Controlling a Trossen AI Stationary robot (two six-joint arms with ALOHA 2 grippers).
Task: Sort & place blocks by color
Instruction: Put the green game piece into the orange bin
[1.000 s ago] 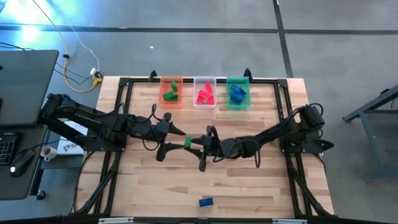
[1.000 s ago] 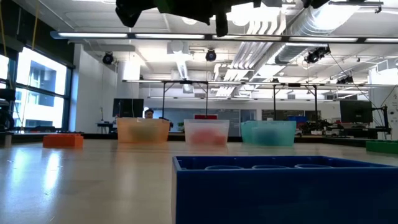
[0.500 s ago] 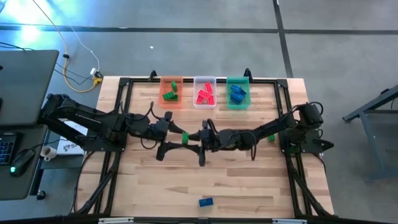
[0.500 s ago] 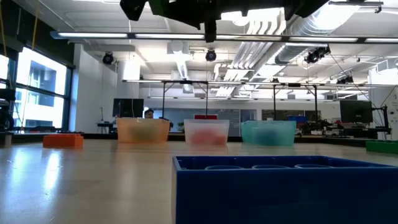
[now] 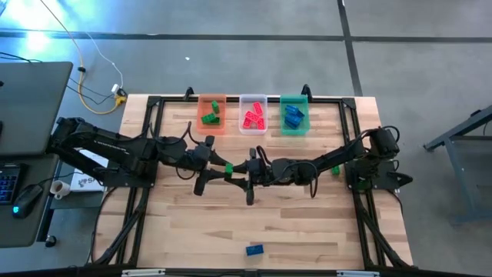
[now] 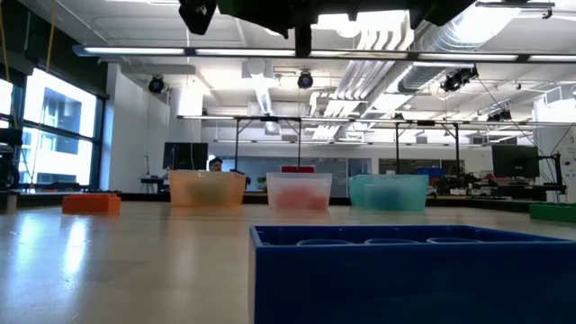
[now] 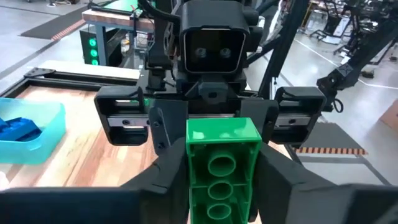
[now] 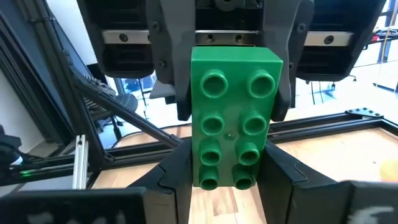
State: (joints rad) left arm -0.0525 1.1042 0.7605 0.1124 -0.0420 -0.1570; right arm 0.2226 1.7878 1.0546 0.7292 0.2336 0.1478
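A green studded block (image 5: pixel 228 171) hangs in the air over the middle of the table, between my two grippers, which face each other. My left gripper (image 5: pixel 221 169) comes from the table's left and my right gripper (image 5: pixel 240 172) from its right, each shut on the sides of the block. The left wrist view shows the block's hollow underside (image 7: pixel 222 165), the right wrist view its studded top (image 8: pixel 235 124). At the far edge, an orange bin (image 5: pixel 212 123) holds green blocks, a clear bin (image 5: pixel 253 125) red ones and a green bin (image 5: pixel 294 127) blue ones. My left gripper pinches the block's sides between its two fingers (image 7: pixel 165 177), coming level from the table's left, across the block's length. The block is lifted clear and stands upright. My right gripper has its two fingers (image 8: pixel 177 171) on either side of the block, level from the table's right; the fingers seem to touch both sides.
A blue block (image 5: pixel 254 249) lies near the table's near edge and fills the low view's foreground (image 6: pixel 414 270). A small green block (image 5: pixel 335 170) lies on the right part of the table. Bare wood lies between the arms and the bins.
My right gripper has barely moved, and its fingers still stand around the block. The block and my left gripper have shifted a little toward the far edge.
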